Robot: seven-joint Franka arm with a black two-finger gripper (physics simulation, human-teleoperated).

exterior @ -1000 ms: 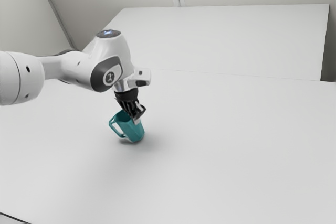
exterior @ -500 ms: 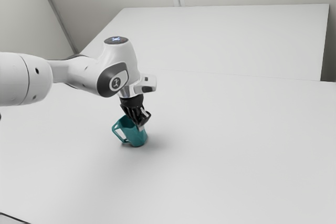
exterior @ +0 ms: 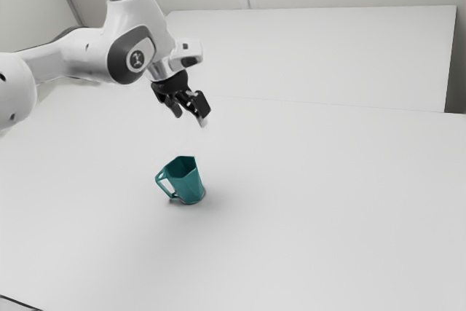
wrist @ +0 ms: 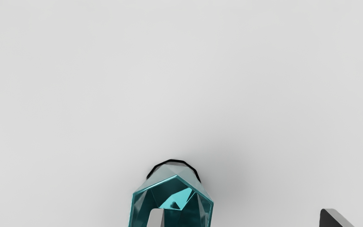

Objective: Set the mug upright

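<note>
Risen clear of the mug point(exterior: 188, 183), the end effector point(exterior: 190, 116) hangs released above its open mouth, the mug's long axis upright.

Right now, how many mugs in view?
1. The teal mug stands upright on the white table, below the open claw and clear of it, handle toward the exterior view's left. Anything behind the arm could be hidden.

Glossy white arm point(exterior: 69, 54), rounded segments, small dark screw holes. Dark grey joint cover point(exterior: 118, 62), pale round badge point(exterior: 137, 59) with dark logo. Black tool point(exterior: 189, 116), light grey fingertips point(exterior: 203, 121).
</note>
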